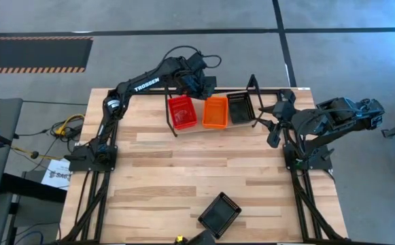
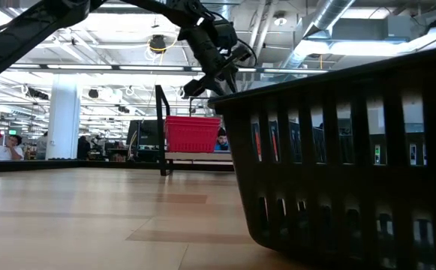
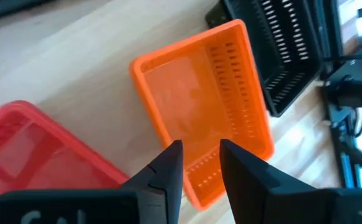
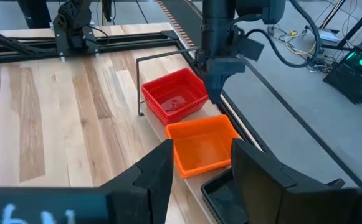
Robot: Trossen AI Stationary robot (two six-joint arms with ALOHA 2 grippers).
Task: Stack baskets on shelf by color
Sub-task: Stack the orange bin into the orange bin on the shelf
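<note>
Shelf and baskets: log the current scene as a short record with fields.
shelf: far edge of table, between the arms
on shelf: red basket, orange basket, black basket, side by side
off shelf: another black basket at the near table edge
left claw: open, empty, above the orange basket
right claw: open, empty, near the shelf's right end
</note>
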